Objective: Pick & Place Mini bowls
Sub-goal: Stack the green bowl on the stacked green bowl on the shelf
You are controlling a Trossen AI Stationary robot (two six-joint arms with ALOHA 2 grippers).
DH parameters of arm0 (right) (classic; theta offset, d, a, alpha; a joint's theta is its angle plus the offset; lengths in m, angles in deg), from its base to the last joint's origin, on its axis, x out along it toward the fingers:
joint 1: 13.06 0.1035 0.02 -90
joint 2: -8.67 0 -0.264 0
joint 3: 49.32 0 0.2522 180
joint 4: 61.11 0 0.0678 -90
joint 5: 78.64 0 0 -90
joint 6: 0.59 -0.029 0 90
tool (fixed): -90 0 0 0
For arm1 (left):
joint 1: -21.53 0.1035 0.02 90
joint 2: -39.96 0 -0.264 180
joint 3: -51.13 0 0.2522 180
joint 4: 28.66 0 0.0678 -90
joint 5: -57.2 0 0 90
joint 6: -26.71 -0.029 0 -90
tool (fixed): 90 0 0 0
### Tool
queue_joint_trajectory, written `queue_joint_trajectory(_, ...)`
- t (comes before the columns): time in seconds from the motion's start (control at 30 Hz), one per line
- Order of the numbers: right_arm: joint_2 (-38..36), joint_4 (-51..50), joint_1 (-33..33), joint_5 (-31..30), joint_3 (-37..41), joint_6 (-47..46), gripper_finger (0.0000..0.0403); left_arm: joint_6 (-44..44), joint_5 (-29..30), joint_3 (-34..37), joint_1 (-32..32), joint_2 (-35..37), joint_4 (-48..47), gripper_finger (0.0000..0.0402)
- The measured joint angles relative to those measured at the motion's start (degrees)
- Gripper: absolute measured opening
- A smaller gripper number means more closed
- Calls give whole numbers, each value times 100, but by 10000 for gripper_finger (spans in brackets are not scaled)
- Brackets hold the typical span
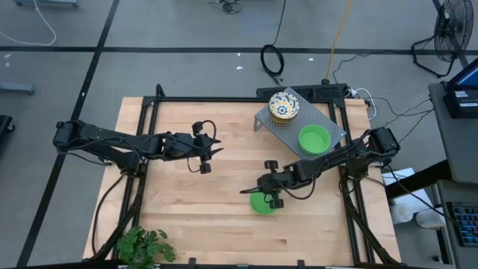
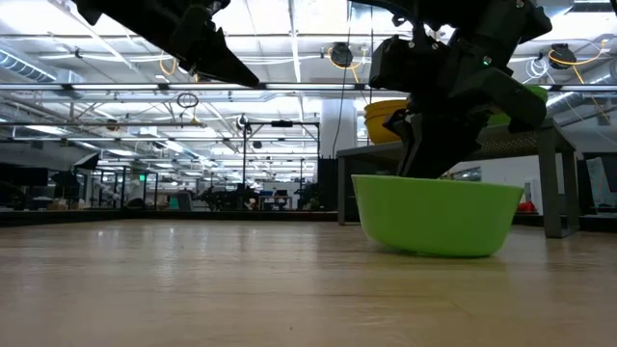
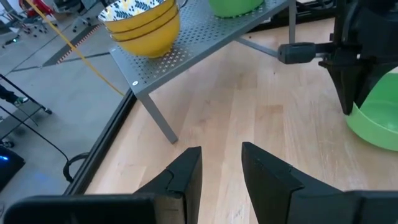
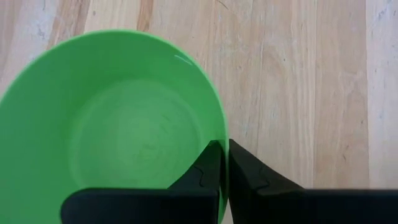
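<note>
While the right gripper (image 4: 224,163) pinches the rim of a green bowl (image 4: 118,134) sitting on the wooden table (image 1: 216,217), its fingers clamp either side of the thin wall. Beyond that bowl stands the grey rack (image 1: 328,123), carrying another green bowl (image 1: 314,139) and stacked yellow floral bowls (image 1: 284,105). Left of the rack, the left gripper (image 1: 211,153) hovers with fingers slightly parted, holding nothing.

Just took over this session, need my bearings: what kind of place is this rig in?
Most likely a large industrial lab or workshop hall. The low view shows a high ceiling with strip lights and rows of workstations; the high view shows a bare floor with taped lines and loose cables.
</note>
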State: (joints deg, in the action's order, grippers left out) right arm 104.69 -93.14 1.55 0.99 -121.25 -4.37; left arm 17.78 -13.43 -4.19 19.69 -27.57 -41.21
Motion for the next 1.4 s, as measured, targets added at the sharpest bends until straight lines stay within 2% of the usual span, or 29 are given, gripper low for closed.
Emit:
queue_joint_trajectory(0.63,-1414,-17,-7,-52,7,797,1,4,1,0,1,0,9,118)
queue_joint_trajectory(1.4,-2784,-452,-418,-26,4,964,1,2,2,-2,0,0,27,118)
